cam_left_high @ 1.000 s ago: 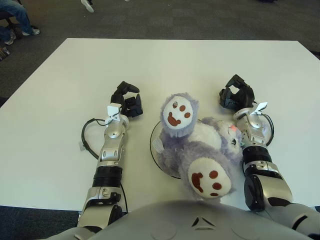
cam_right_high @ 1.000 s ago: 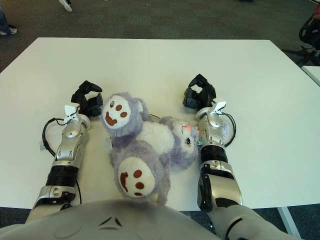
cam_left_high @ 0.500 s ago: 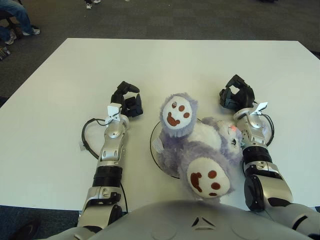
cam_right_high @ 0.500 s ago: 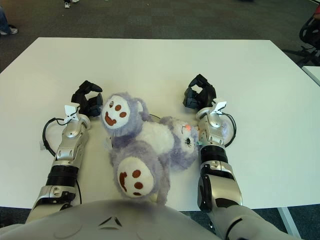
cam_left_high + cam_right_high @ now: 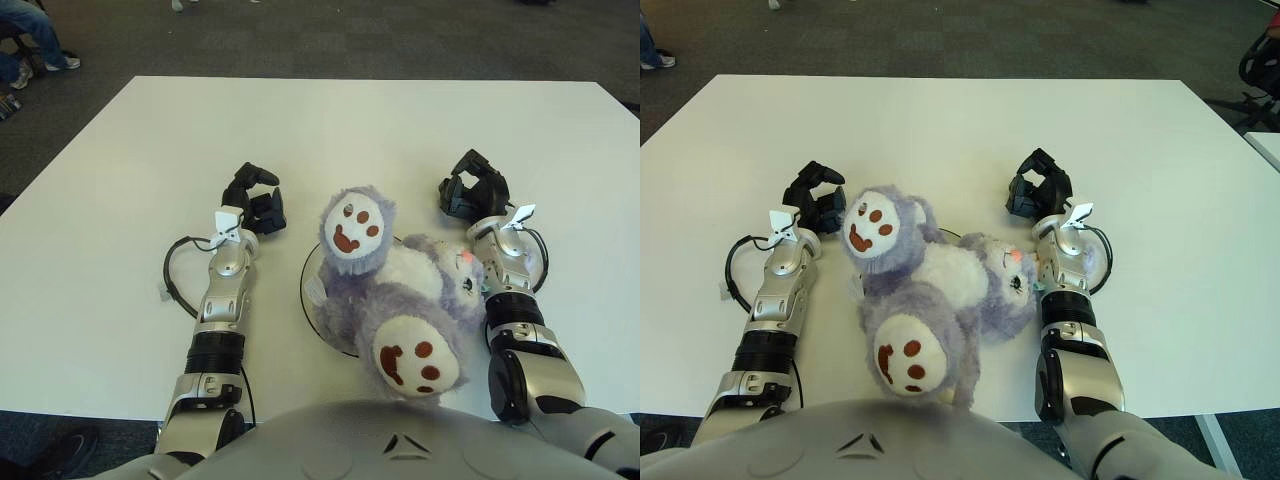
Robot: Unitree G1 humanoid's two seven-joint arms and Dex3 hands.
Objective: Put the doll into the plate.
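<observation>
Nothing moved: doll [image 5: 395,300] stays on plate [image 5: 306,290], hands apart

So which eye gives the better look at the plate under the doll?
The left eye view. There the plate shows as a dark curved rim to the left of the doll, which covers the rest. In the right eye view the doll hides nearly all of it; only a thin arc of rim shows behind it.
</observation>
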